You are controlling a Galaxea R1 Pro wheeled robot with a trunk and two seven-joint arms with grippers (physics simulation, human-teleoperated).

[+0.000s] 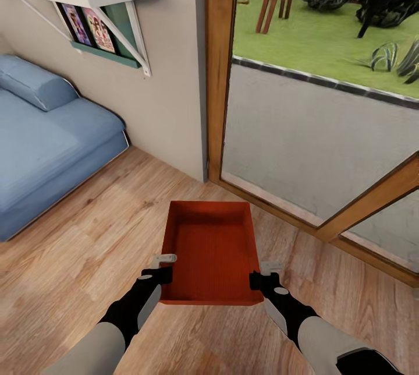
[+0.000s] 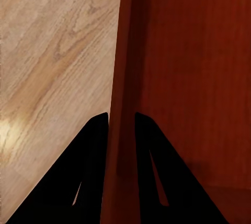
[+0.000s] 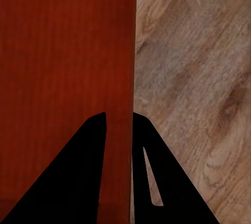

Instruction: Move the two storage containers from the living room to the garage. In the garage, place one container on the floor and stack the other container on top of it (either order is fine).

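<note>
Both arms are reaching forward and down, holding the orange-red container (image 1: pixel 210 250) level over the wood floor (image 1: pixel 87 247). The left gripper (image 1: pixel 164 270) and right gripper (image 1: pixel 262 275) are each clamping a side wall between their fingers.

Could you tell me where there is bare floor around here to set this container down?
Bare wood floor lies between the sofa and the storage container. Tighter at the glass door frame beside the right gripper.
</note>
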